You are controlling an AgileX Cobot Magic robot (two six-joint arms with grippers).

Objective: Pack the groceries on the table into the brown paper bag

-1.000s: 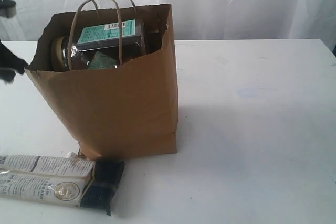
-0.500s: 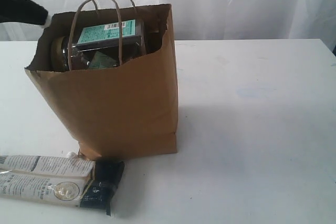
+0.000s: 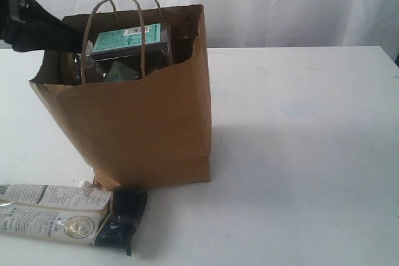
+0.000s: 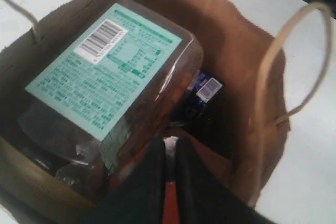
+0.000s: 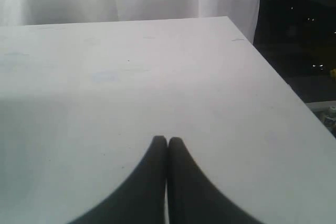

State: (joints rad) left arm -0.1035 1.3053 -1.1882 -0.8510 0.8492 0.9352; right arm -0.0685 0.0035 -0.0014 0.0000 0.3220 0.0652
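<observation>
The brown paper bag (image 3: 143, 123) stands open on the table (image 3: 299, 154). On top inside lies a clear pack with a teal label (image 3: 128, 38) (image 4: 105, 72), and deeper down sits a dark item with a barcode sticker (image 4: 208, 88). My left gripper (image 4: 169, 142) hangs over the bag's mouth (image 4: 247, 51). It is shut on a small thing, with white and orange showing between the fingers. The long white-black twin packet (image 3: 62, 213) lies on the table in front of the bag. My right gripper (image 5: 167, 140) is shut and empty over bare table.
The bag's two twine handles (image 3: 118, 17) stick up over the opening, one of them (image 4: 294, 51) close beside my left gripper. A white curtain (image 3: 280, 4) hangs behind the table. The table's far corner and a dark drop-off (image 5: 294, 40) show in the right wrist view.
My left arm rose from beside the bag's left wall, then swung right over the rim, and now covers the yellow lid seen earlier. The bag and the twin packet stayed put.
</observation>
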